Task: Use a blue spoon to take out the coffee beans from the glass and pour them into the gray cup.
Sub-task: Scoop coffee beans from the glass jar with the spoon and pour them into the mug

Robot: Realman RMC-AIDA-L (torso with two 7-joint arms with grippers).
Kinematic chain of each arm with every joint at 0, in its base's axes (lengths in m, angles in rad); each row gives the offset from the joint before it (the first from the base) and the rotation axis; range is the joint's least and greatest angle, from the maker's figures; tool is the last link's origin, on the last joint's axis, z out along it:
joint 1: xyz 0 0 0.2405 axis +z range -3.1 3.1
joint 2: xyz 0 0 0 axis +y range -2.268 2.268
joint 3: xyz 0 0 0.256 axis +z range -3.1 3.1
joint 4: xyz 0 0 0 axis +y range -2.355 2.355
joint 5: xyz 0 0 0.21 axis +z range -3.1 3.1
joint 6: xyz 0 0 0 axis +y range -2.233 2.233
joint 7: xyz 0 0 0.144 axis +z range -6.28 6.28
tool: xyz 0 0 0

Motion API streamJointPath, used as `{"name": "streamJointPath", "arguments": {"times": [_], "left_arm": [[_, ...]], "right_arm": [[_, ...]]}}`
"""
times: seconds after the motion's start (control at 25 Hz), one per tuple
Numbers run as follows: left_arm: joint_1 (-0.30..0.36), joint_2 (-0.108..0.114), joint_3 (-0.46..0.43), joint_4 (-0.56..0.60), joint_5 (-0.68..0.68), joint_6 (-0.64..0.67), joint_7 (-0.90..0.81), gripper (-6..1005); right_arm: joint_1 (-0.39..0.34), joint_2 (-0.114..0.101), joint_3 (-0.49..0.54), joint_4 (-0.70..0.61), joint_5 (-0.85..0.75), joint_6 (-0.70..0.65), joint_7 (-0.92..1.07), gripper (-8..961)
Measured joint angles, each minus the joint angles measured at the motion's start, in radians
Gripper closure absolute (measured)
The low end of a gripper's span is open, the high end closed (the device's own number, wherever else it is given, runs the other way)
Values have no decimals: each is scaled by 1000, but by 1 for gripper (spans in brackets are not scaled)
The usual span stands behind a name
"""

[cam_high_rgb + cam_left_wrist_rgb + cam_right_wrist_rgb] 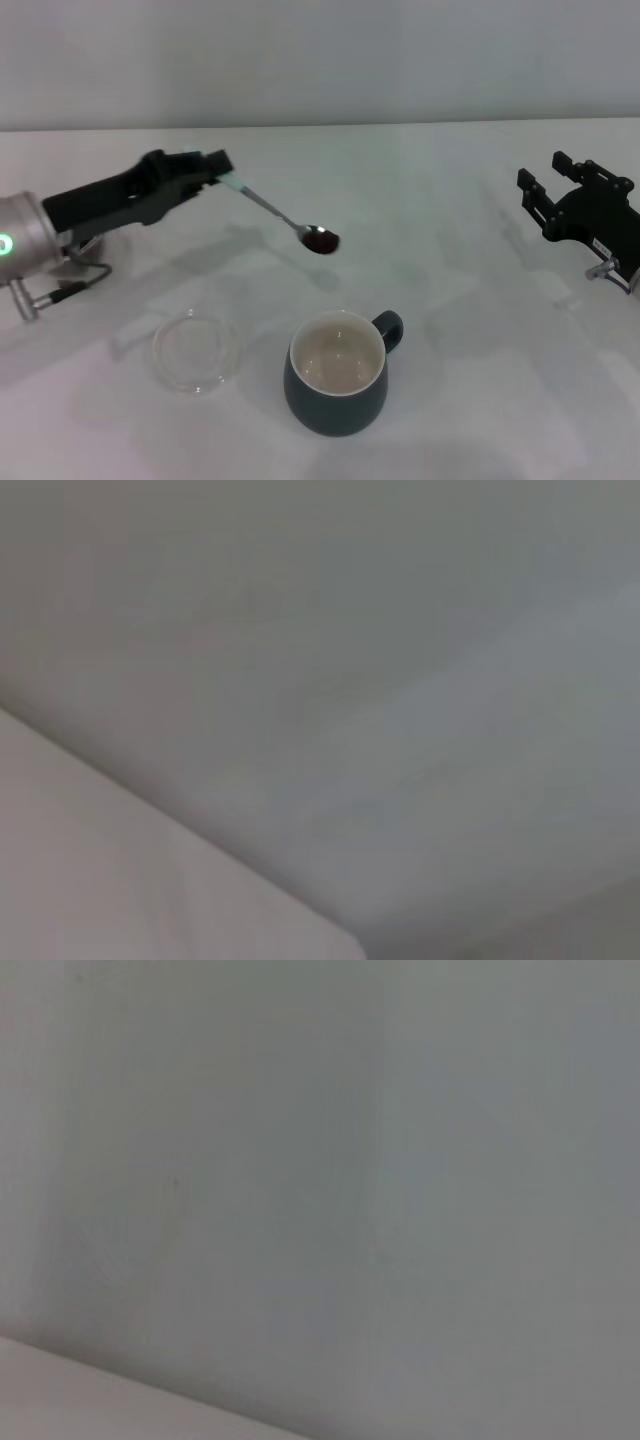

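Nearest the robot, the cup (336, 375) stands upright on the tabletop (470, 400), cream inside bare of beans as far as the head view shows, handle turned away to the right. Just beside it on the left sits a low clear glass (197, 351); it looks empty, though its transparency makes that hard to judge.

Farther back, the left tool (222, 172) is pinched on the pale handle of the spoon (282, 217), holding it out over the tabletop with the bowl level. The beans (322, 241) lie dark in that bowl, which hangs behind and above the cup, not yet over its mouth. The level hold probably keeps the load from spilling during the carry; the pour is not done.

Far right, the right tool (560, 192) hovers idle, well apart from everything, its fingers spread with nothing between them.

Both wrist views show only blank pale surface, so neither adds detail on the grip.
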State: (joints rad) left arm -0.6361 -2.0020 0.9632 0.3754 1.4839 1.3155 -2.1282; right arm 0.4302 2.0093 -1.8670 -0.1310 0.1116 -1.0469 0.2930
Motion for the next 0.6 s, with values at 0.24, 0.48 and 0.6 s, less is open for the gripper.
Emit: {"name": "streamJointPath", "arguments": {"times": [0.24,0.48,0.6], "left_arm": [[-24,-23,71,0,1,7,-8,871],[-22,-38,121,0,1,27,-6,871],[-10,-43,133,-2,3,34,-6,871]], "right_arm": [[0,-3,44,-1,0,-3,0,454],[-1,-4,74,-1,1,-7,-19,454],[-5,-2,81,-1,2,-7,-30,454]]}}
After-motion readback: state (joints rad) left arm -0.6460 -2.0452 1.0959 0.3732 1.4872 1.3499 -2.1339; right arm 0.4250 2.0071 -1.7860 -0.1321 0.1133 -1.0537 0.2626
